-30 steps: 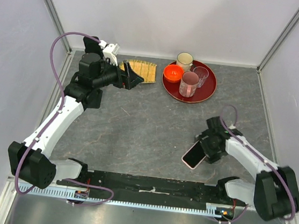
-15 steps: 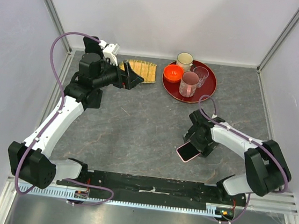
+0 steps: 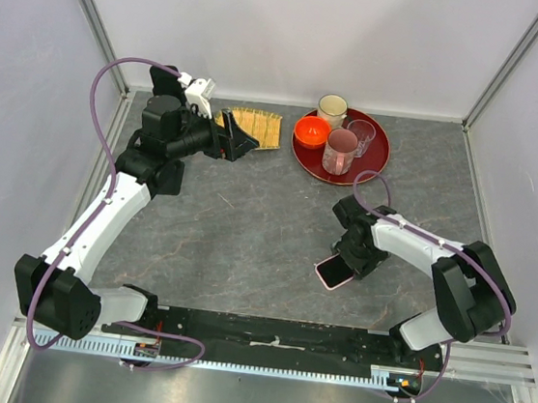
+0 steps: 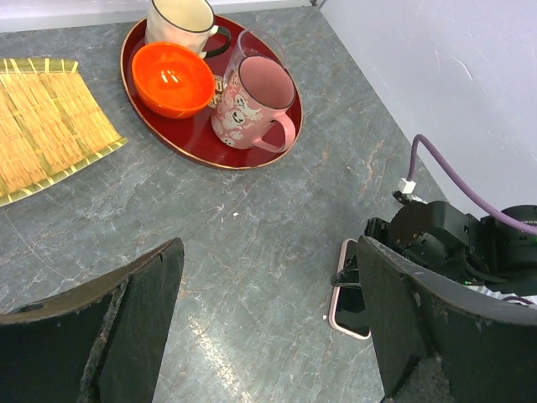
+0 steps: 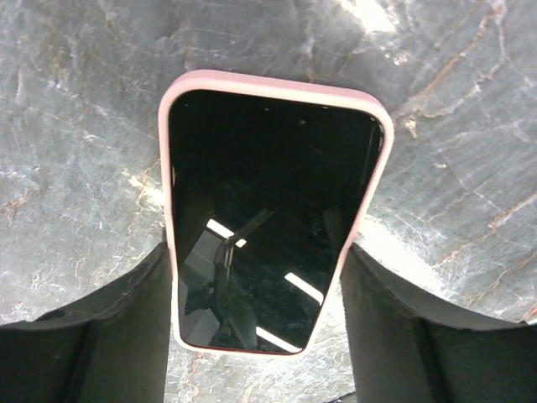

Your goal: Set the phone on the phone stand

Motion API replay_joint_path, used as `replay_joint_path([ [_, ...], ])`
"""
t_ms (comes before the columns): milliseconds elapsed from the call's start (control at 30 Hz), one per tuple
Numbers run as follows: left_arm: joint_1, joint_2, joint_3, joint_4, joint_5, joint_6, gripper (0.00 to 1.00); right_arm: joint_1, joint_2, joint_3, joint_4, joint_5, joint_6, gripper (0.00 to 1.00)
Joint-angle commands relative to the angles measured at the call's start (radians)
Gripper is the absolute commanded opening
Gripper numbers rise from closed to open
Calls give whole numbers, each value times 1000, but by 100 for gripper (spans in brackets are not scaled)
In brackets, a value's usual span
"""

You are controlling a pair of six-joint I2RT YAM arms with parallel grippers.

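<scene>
The phone [image 5: 268, 227], a black screen in a pink case, lies flat on the grey table at the near right [image 3: 335, 273] and shows at the right edge of the left wrist view [image 4: 352, 302]. My right gripper [image 5: 256, 252] points down over it, one finger against each long side of the case, shut on it [image 3: 344, 264]. My left gripper [image 3: 247, 141] hangs open and empty over the far left of the table, and its wrist view shows only bare table between the fingers [image 4: 268, 248]. The phone stand shows partly behind my left arm.
A red tray [image 3: 376, 160] at the back holds a cream mug [image 3: 333, 107], an orange bowl [image 3: 311, 129], a pink mug [image 3: 340, 151] and a glass [image 3: 361, 132]. A bamboo mat [image 3: 253, 127] lies left of it. White walls enclose the table.
My right arm has swung left and its jaws have narrowed onto the phone's sides. The phone has shifted a little to the left and turned. The left arm has not moved.
</scene>
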Motion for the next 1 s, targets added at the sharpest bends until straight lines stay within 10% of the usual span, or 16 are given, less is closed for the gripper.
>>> replay_joint_path([
  [0, -1, -12, -4, 36, 39, -20, 89, 20, 26, -32, 31, 92, 71, 46],
  [167, -1, -10, -4, 39, 46, -18, 89, 86, -13, 9, 49, 235, -8, 0],
  [467, -1, -4, -4, 41, 59, -11, 89, 281, -294, -24, 457, 476, -481, 0],
  [700, 6, 9, -17, 103, 186, -18, 90, 339, -388, -144, 1001, 272, -909, 0],
  [967, -66, 135, -14, 232, 458, -124, 86, 494, -418, -94, 1088, 181, -1199, 0],
])
